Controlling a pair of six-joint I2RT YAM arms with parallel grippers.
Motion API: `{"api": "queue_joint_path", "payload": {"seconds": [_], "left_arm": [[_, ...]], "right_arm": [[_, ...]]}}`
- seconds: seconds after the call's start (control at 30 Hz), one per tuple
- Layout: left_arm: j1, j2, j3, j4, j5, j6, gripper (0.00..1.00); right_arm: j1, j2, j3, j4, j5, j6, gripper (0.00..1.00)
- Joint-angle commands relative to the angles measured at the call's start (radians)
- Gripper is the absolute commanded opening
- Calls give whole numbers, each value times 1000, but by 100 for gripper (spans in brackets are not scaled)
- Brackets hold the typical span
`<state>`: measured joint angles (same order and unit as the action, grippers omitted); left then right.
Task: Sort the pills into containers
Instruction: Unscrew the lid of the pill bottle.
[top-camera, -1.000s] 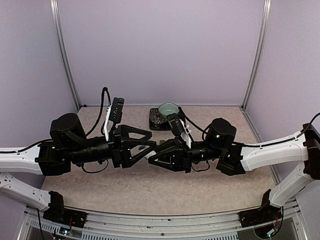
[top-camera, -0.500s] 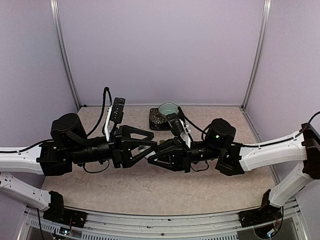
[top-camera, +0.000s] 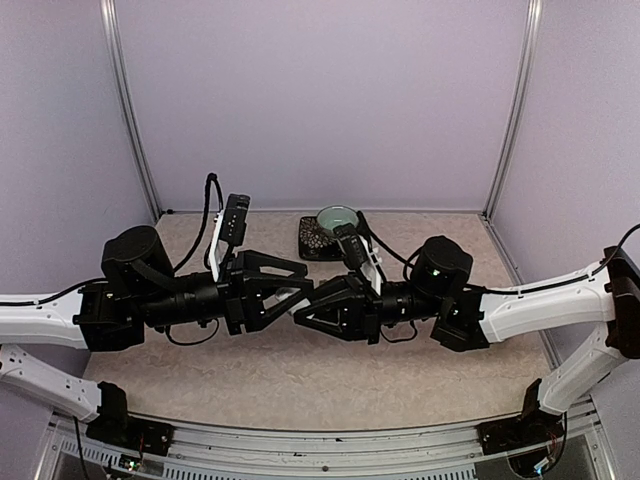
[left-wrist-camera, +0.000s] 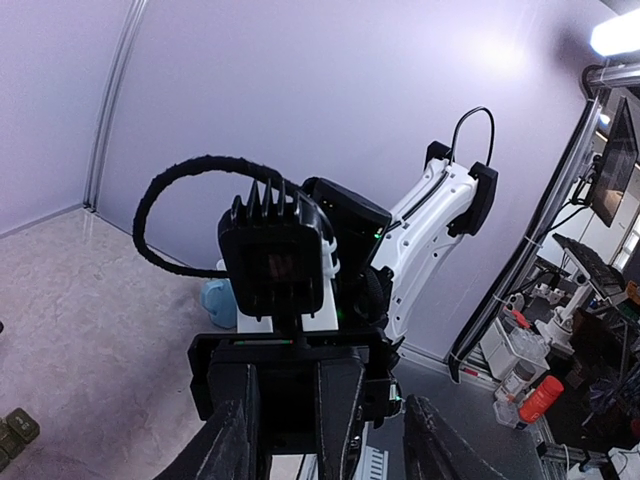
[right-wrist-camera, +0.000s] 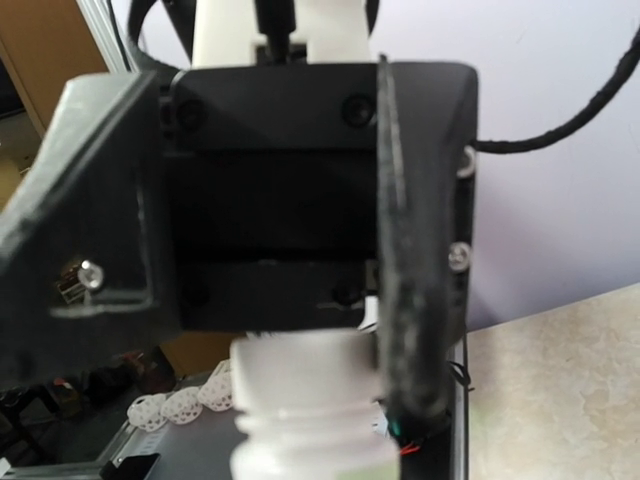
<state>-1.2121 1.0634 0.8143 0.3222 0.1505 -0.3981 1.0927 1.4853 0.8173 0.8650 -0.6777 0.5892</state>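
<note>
Pill bottle (right-wrist-camera: 300, 420) clamped in right jaws, top between left jaws, grip unclear

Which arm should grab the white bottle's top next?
Left. The left tool stands open, fingers flanking the top of the white bottle. The right tool looks shut on its body, so it probably just holds.

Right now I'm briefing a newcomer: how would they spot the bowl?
Look at the far edge of the table, midway along the back wall. The bowl sits on a dark patterned mat; it is round and teal, the mat square and black.
</note>
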Motion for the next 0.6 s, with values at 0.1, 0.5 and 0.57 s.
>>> {"api": "queue_joint_path", "payload": {"seconds": [0.1, 0.5, 0.57], "left_arm": [[-8, -3, 0, 3, 6, 5, 51], [-9, -21, -1, -25, -30, 13, 47], [-7, -19, -1, -29, -33, 13, 44]], "right_arm": [[-19, -44, -17, -1, 61, 1, 18], [-27, -67, -26, -13, 59, -6, 18], [-27, -65, -27, -13, 55, -6, 18]]}}
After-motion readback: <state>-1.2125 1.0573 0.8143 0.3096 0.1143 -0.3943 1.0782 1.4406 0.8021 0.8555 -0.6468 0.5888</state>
